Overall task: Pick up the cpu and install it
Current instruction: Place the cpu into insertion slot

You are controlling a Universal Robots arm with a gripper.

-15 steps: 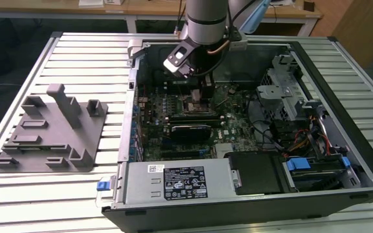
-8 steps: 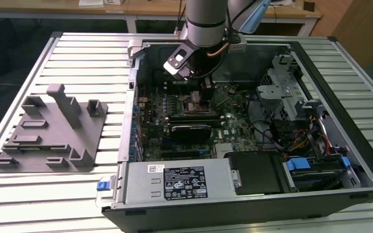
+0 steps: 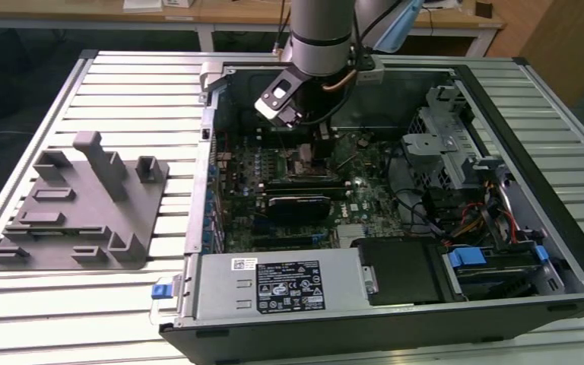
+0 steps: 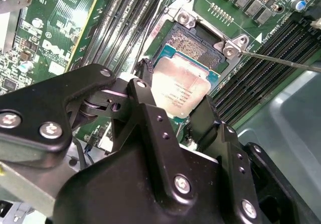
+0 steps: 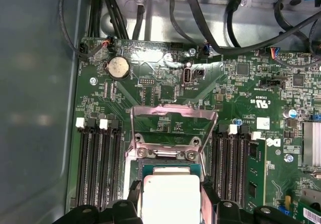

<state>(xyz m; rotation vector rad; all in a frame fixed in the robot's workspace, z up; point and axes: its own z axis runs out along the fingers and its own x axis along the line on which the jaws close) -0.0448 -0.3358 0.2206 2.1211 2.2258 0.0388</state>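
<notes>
The cpu [image 4: 181, 86] is a flat silver-topped square, and my gripper [image 4: 175, 92] is shut on it with one black finger [image 4: 144, 81] on each of two opposite edges. It hangs just over the open motherboard socket [image 4: 196, 48], partly covering it; I cannot tell if it touches. In the first wrist view the cpu [image 5: 170, 200] lies between the fingertips [image 5: 208, 196], and the socket's metal load plate [image 5: 173, 123] is flipped up beyond it. In the exterior view my gripper [image 3: 309, 141] reaches down inside the computer case over the socket [image 3: 297, 161].
The open computer case [image 3: 207, 190] walls in the motherboard. A power supply [image 3: 271, 285] and drive bays [image 3: 455, 144] stand around it. Memory slots [image 5: 98, 163] flank the socket. A thin retention lever [image 4: 281, 62] sticks out beside it. A grey fixture [image 3: 79, 205] stands on the table at the exterior view's left.
</notes>
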